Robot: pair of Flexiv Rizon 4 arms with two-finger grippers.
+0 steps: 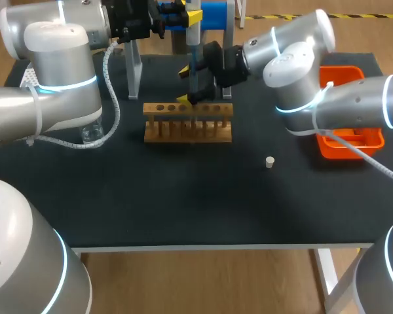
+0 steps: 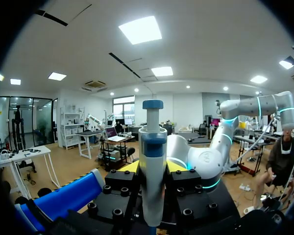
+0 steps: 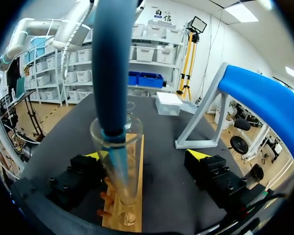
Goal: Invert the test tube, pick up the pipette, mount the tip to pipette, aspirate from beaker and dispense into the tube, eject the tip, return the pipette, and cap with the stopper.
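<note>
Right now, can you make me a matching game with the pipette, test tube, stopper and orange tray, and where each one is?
1 pipette
2 test tube
3 stopper
4 orange tray

A lying alone on the table
B standing in the wooden rack
C held by the left gripper
D at the table's right edge

Pairs: 1-C, 2-B, 3-A, 4-D.

Left of the light wooden tube rack [image 1: 188, 122], what looks like a clear glass beaker [image 1: 90, 134] sits half hidden under the left arm [image 1: 59, 78]. Right of the rack, the right arm [image 1: 354, 98] covers part of the orange plastic tray [image 1: 340, 73].
</note>
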